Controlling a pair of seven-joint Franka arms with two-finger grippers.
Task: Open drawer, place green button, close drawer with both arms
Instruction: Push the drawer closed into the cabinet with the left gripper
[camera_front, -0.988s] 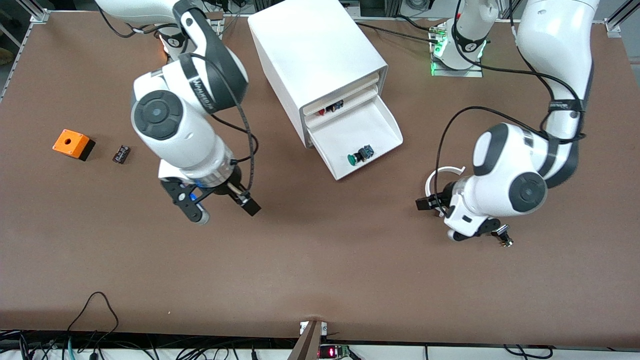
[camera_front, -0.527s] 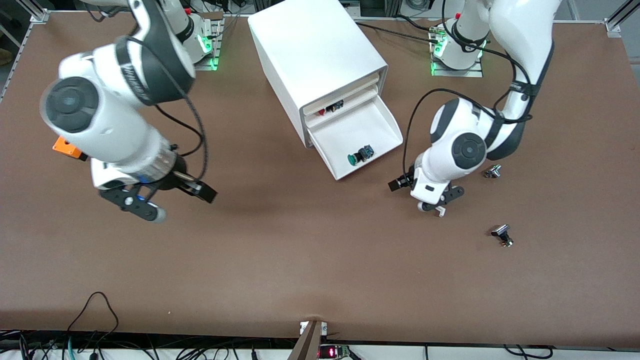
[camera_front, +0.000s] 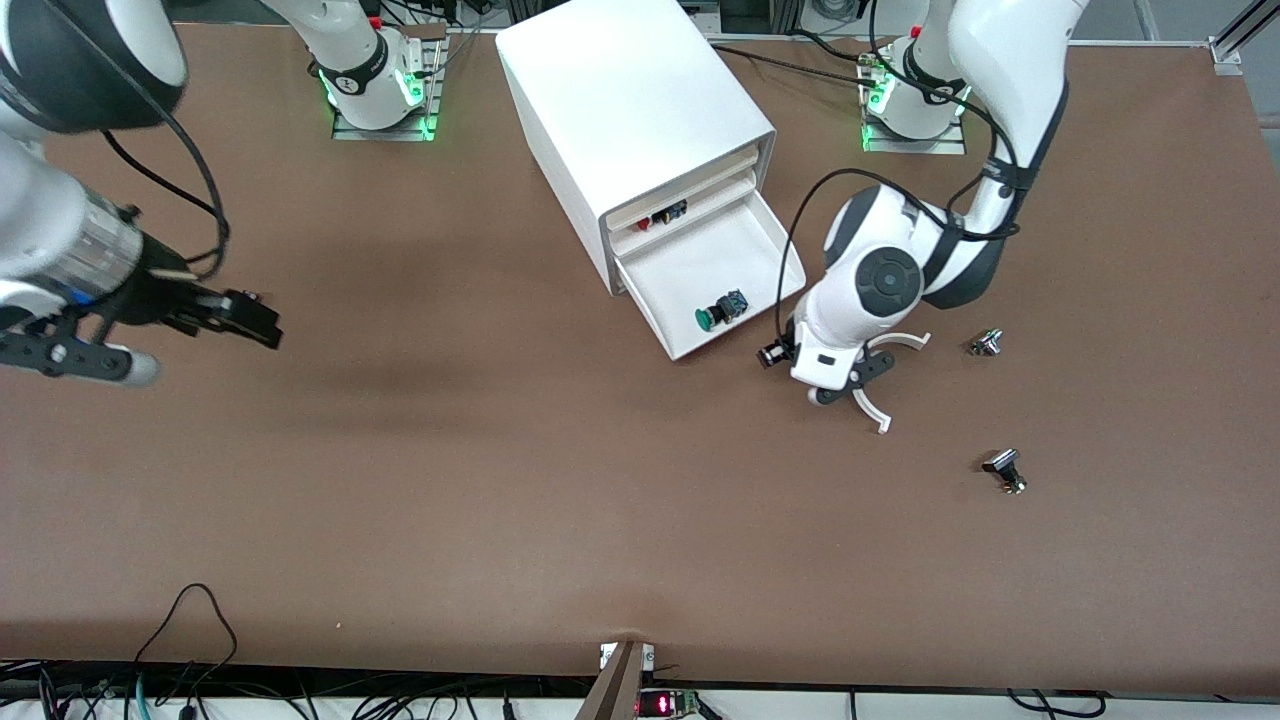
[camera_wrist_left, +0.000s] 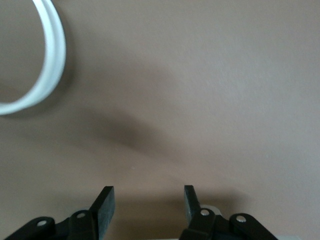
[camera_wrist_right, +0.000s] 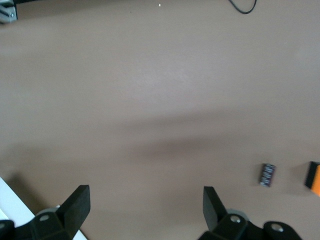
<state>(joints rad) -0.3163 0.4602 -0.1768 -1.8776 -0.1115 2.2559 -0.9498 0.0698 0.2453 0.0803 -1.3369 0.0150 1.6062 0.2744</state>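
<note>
The drawer (camera_front: 712, 258), the lowest of the white cabinet (camera_front: 640, 110), stands pulled open. The button (camera_front: 712, 316), with its green cap and black body, lies inside it close to the flat front. My left gripper (camera_front: 846, 388) hangs open and empty over the table beside the drawer's front corner, toward the left arm's end. Its fingers (camera_wrist_left: 104, 206) show only bare brown table between them. My right gripper (camera_front: 205, 352) is open wide and empty, high over the table at the right arm's end. In the right wrist view its fingers (camera_wrist_right: 78, 201) frame bare table.
A white C-shaped piece lies on the table under the left hand and shows in the left wrist view (camera_wrist_left: 50, 60). Two silver-and-black parts (camera_front: 985, 343) (camera_front: 1003, 468) lie toward the left arm's end. The right wrist view shows a small black part (camera_wrist_right: 268, 175) and an orange box (camera_wrist_right: 314, 178).
The right arm has swung away from the drawer toward its own end of the table and risen. The left arm has moved in beside the drawer's front. The button has stayed in the drawer.
</note>
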